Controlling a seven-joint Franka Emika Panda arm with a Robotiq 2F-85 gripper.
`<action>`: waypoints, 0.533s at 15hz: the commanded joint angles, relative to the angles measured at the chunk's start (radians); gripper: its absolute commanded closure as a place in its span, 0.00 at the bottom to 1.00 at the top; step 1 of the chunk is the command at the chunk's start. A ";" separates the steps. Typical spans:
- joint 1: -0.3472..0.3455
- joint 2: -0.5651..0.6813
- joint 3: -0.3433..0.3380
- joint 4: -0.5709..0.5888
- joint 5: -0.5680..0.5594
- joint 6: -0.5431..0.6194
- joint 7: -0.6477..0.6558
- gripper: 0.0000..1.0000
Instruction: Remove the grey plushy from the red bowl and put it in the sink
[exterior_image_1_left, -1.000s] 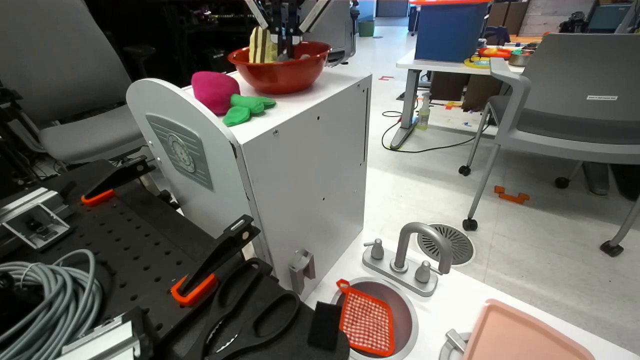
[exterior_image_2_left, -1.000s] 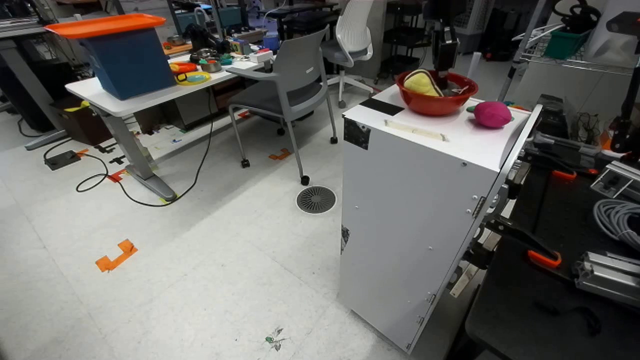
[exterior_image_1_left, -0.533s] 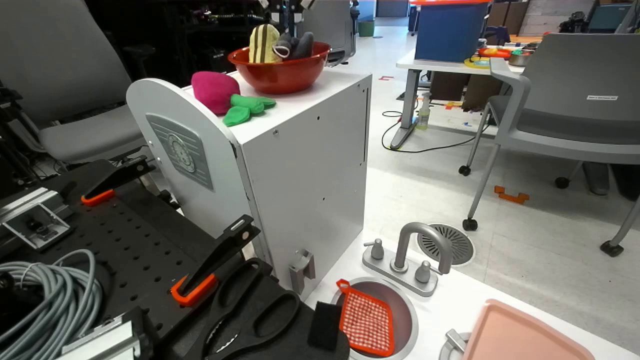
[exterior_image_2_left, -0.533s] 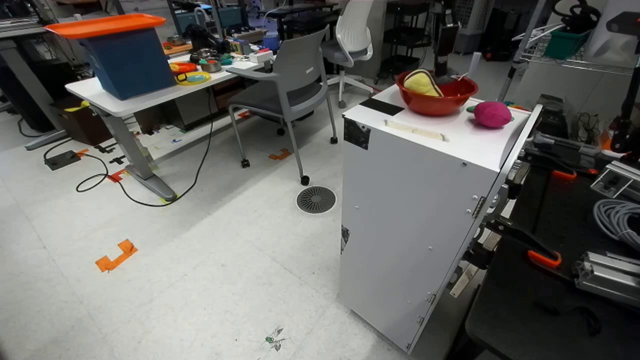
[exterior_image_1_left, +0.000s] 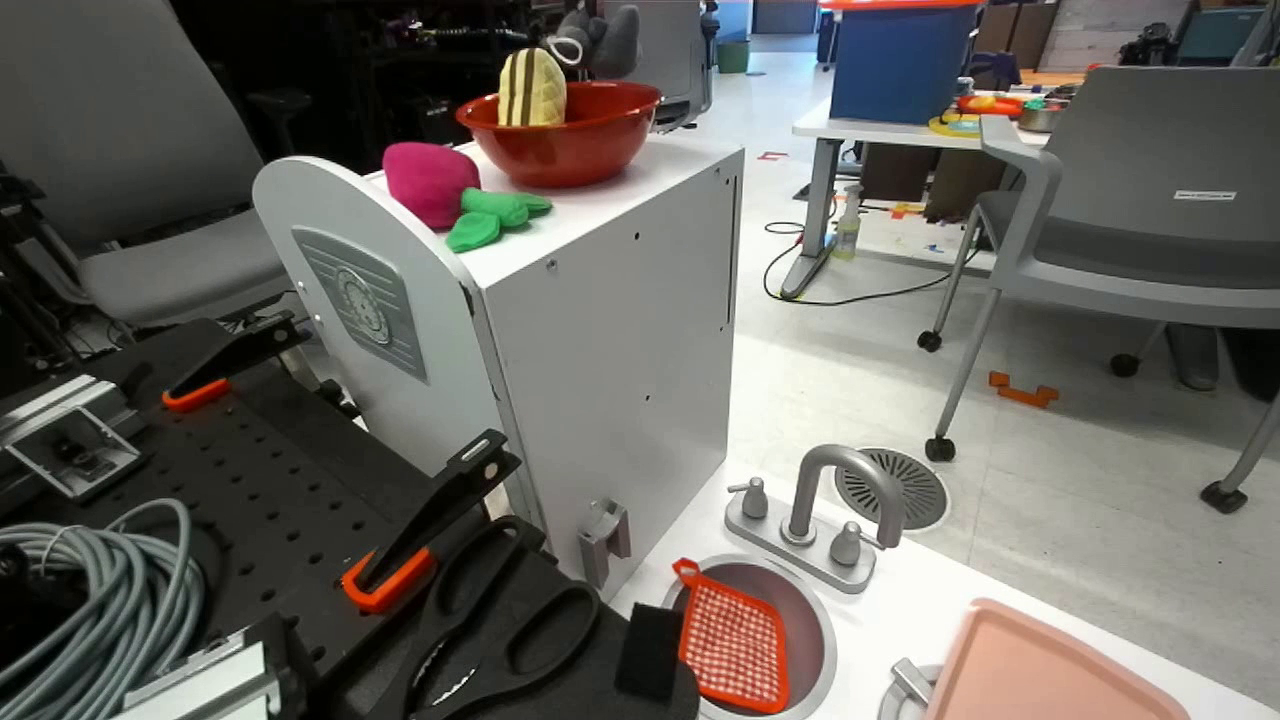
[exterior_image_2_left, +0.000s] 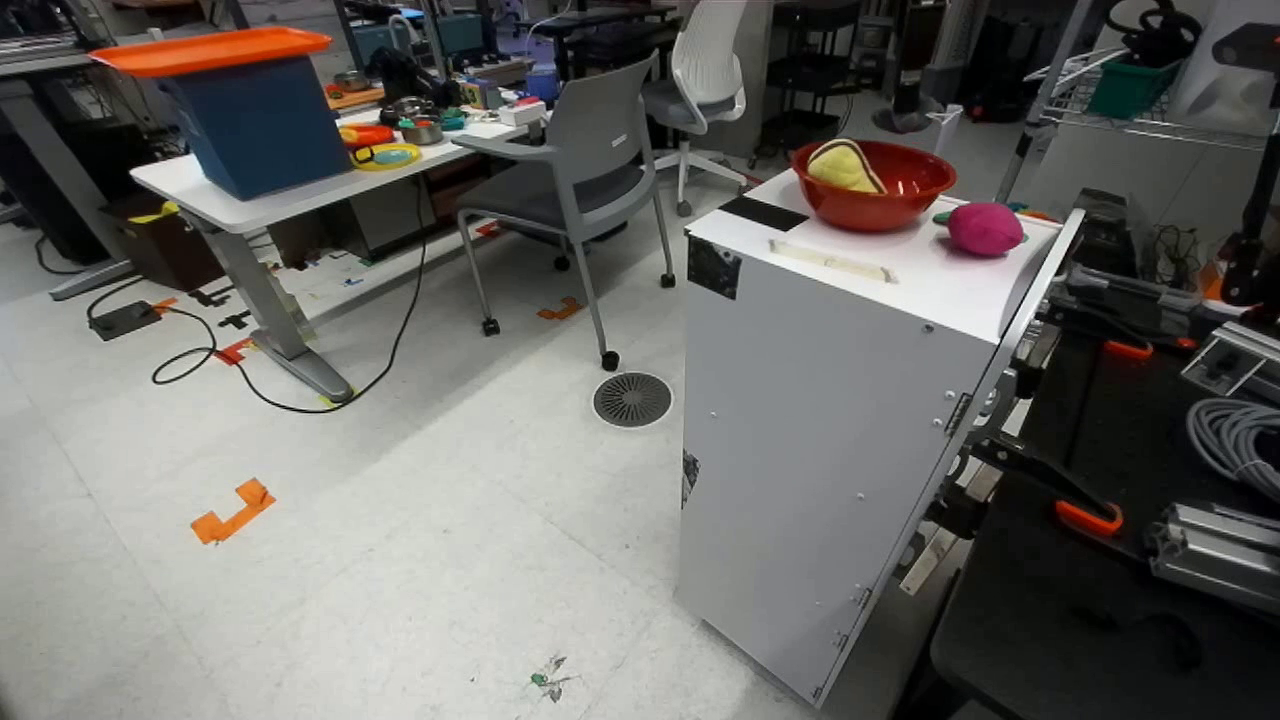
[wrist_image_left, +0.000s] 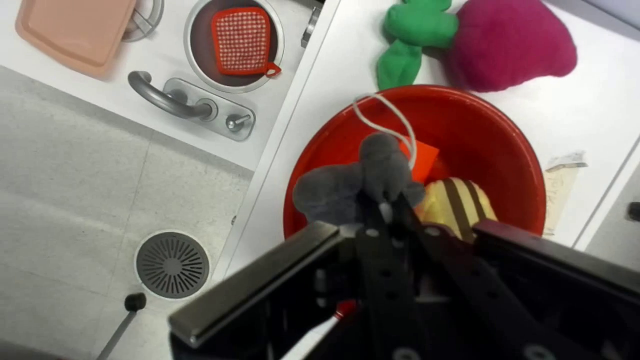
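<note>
Now the soft grey toy is gripped by the pincer and held in the air, just above the red bowl. Next, it must be carried to the sink. It looks to be pinched by only a small bit, with a big lump hanging off to one side, so it might be dropped if moved too fast. If it is not lifted higher first, the bowl's edge could be bumped and the bowl could be tipped, with the stripy yellow toy spilled from it. The loose white string might be caught on the tap if the toy is brought in too low. A red checked pot holder is spread in the sink, so the toy may be stopped on top of it. If it is let go too soon, it could be lost on the bench or the floor.
</note>
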 joint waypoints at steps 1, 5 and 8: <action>-0.005 -0.070 -0.023 -0.068 -0.007 0.021 0.045 0.98; -0.014 -0.093 -0.049 -0.102 0.006 0.021 0.075 0.98; -0.027 -0.083 -0.066 -0.111 0.027 0.013 0.082 0.98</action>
